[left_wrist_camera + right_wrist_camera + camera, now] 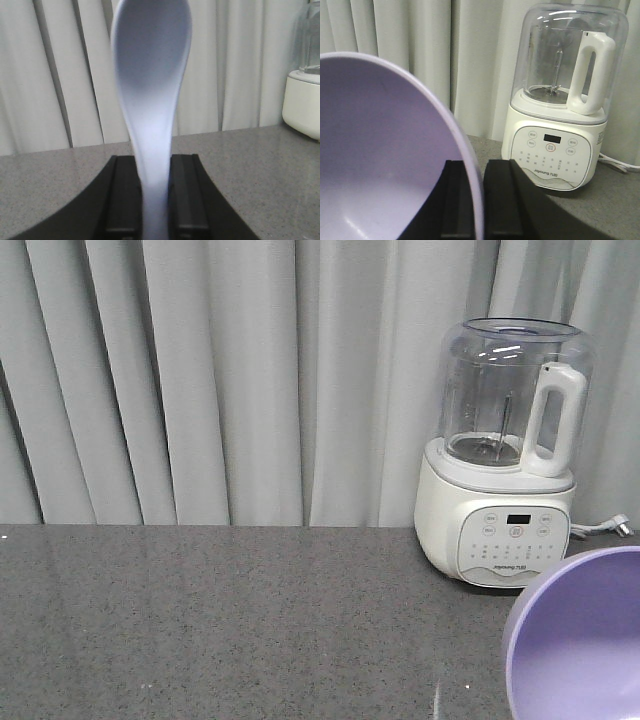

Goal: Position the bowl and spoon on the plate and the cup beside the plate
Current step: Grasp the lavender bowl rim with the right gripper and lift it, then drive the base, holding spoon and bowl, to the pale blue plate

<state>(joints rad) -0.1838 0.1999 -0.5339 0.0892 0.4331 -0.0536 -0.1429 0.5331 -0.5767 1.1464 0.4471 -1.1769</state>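
The bowl (pixel 380 150) is seen as smooth matt plastic, the spoon (pixel 152 75) as smooth and faintly glossy; the blender jar (pixel 500 380) is shown clear and glossy, the countertop (pixel 200 620) speckled and stone-like, the curtain (pixel 200 380) matt cloth

backdrop: pale grey pleated curtain (pixel 200 380), 9 through 12 to 3 o'clock | surface: dark speckled grey countertop (pixel 220 620), 6 o'clock | appliance: white blender (pixel 505 455), clear jar, 3 o'clock, by curtain | white cord (pixel 605 528) behind base | light: even, glints on jar
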